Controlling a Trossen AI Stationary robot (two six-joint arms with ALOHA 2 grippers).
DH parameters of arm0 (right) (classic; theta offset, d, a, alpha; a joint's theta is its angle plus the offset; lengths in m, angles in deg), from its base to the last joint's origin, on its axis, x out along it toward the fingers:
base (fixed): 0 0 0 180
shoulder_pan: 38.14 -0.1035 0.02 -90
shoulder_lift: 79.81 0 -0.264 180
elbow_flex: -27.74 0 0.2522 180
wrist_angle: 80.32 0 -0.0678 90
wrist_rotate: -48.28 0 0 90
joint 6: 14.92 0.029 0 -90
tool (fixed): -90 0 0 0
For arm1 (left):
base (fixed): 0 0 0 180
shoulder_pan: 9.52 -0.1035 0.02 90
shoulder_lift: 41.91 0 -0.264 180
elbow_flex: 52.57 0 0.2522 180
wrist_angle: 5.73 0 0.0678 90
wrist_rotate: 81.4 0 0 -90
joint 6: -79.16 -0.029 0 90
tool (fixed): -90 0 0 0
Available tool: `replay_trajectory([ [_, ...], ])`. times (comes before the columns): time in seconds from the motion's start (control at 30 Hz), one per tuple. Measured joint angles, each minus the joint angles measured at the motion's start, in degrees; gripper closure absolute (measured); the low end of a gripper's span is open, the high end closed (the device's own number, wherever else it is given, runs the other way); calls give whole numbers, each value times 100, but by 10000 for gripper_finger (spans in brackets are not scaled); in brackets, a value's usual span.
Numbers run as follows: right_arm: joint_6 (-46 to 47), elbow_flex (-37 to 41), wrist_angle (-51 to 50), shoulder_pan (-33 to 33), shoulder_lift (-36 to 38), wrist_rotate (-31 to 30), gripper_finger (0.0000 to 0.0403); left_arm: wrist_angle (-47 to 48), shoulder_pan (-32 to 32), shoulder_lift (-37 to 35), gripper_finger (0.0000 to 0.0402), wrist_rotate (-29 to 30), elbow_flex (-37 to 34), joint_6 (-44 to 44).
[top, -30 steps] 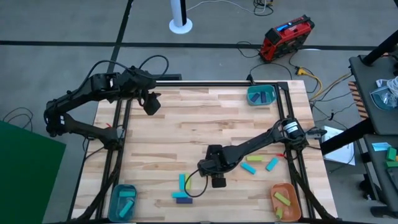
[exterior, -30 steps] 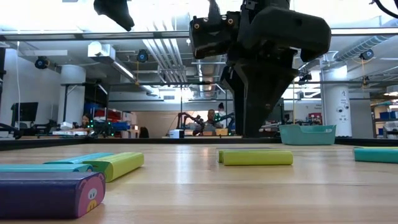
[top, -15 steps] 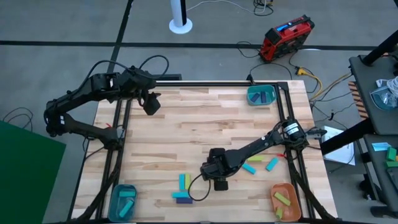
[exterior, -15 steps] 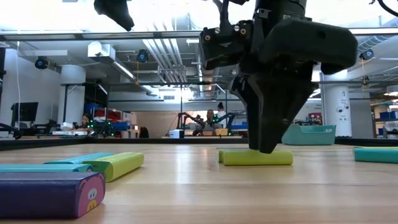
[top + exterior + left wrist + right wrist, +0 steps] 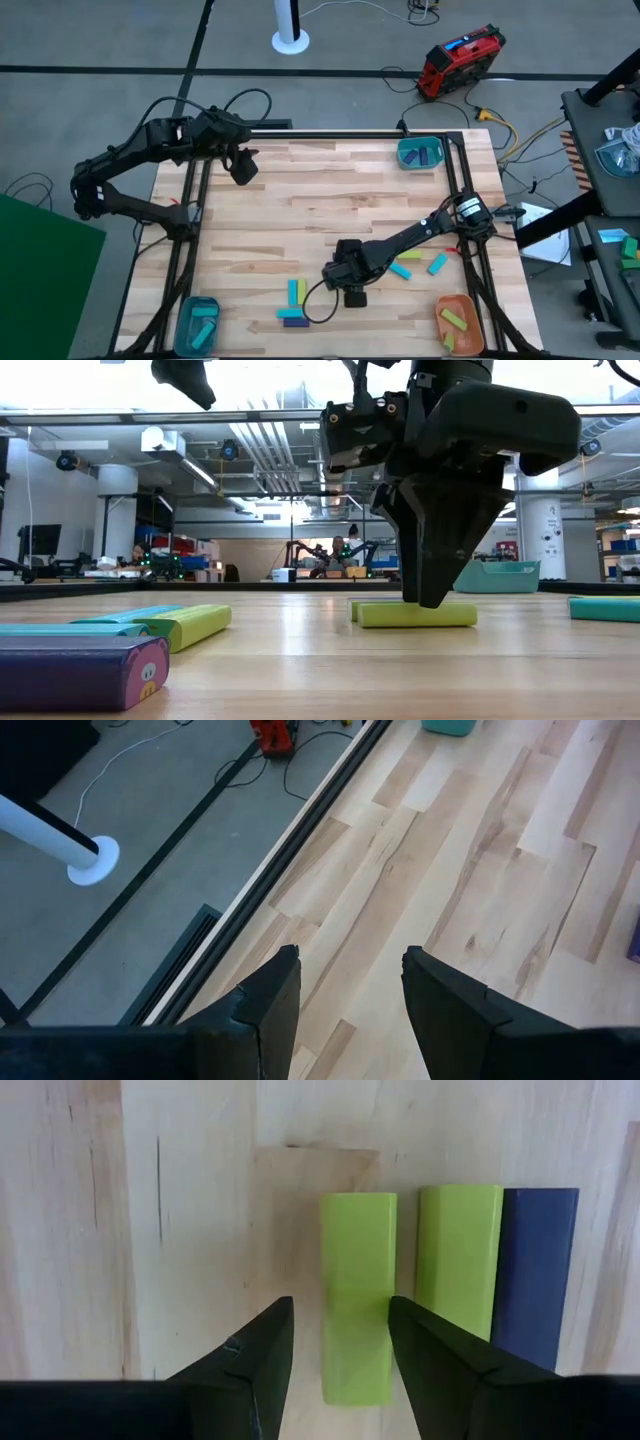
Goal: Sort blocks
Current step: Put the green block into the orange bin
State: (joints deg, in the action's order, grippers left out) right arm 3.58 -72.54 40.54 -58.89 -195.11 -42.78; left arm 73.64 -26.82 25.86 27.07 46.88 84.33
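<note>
My right gripper (image 5: 352, 292) is low over the table's near middle, open. Its fingers (image 5: 262, 1350) stand on either side of a yellow-green block (image 5: 357, 1295) that lies flat on the wood, also seen as the yellow-green block (image 5: 415, 614) in the low view. Beside it lie a second yellow-green block (image 5: 458, 1260) and a purple block (image 5: 535, 1275). More blocks lie to the left (image 5: 293, 292) and right (image 5: 437, 263). My left gripper (image 5: 243, 168) hangs open above the far left corner.
A teal bowl (image 5: 420, 152) with two purple blocks stands at the far right corner. A teal bowl (image 5: 197, 320) with cyan blocks is at the near left, and an orange bowl (image 5: 458, 320) with yellow-green blocks at the near right. A black frame (image 5: 190, 240) edges the table.
My right gripper has come down and a little toward the table's near edge, until its open fingers stand low around the yellow-green block.
</note>
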Motion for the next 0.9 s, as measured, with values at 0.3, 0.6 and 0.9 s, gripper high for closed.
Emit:
replay_trajectory([
  [0.3, 15, 334, 356, 0, -4, 2, 260, -2, 0, 0, 247, 0, 0, 0],
  [0.6, 0, 346, 394, -2, -4, -2, 319, -4, 1, 0, 247, 0, 0, 0],
  [0.9, 48, 283, 289, -28, 81, 251, 352, -42, 0, 0, 247, 0, 0, -13],
])
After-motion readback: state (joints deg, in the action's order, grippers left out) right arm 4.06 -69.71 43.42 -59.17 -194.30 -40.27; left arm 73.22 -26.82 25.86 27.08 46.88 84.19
